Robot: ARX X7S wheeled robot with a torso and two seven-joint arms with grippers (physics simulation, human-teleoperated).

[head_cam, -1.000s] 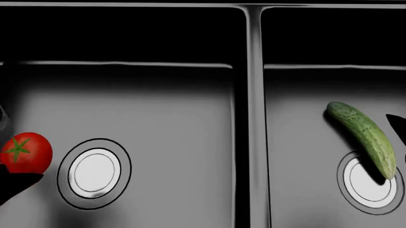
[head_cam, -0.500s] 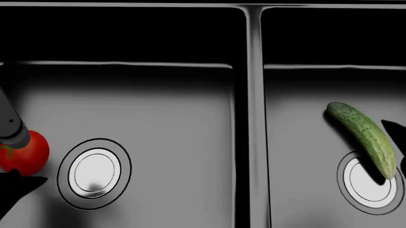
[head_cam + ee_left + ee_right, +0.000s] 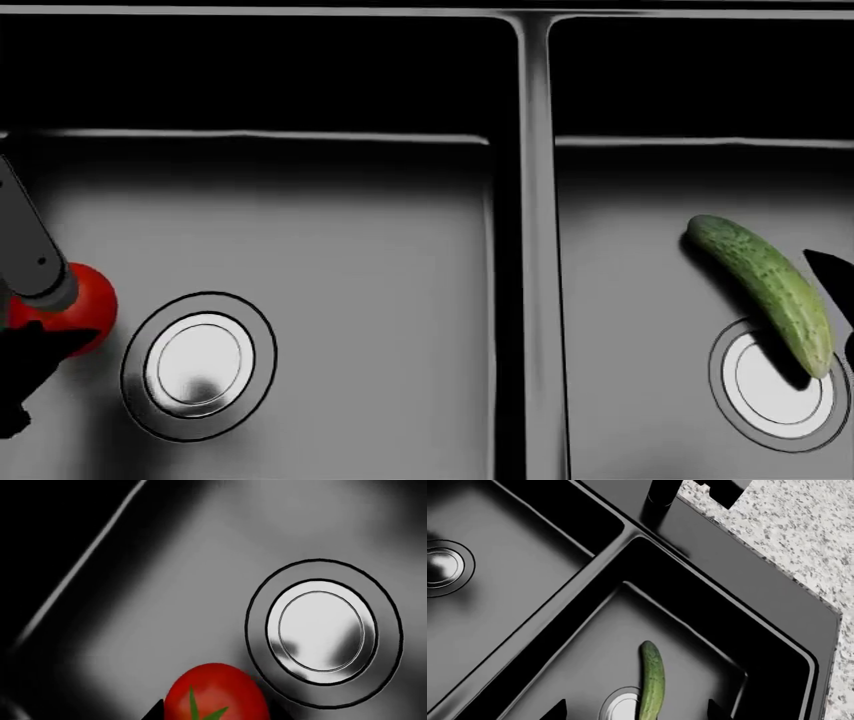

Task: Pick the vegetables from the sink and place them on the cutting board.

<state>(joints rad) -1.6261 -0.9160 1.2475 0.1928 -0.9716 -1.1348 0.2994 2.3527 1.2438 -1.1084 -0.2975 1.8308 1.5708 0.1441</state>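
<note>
The tomato (image 3: 83,300) sits on the floor of the sink's (image 3: 534,150) left basin, just beside that basin's drain (image 3: 198,364), with the left gripper (image 3: 34,345) down around it: a grey finger (image 3: 34,265) crosses its far side and a dark finger (image 3: 27,375) lies at its near side, though I cannot tell whether they pinch it or merely flank it. In the left wrist view the tomato (image 3: 217,692) shows its green stem and lies apart from the drain's ring. The cucumber (image 3: 767,290) lies in the right basin, its near end over that drain (image 3: 781,385), and the right gripper (image 3: 637,712) hangs above it with its fingertips (image 3: 557,710) spread to either side of it, not touching.
</note>
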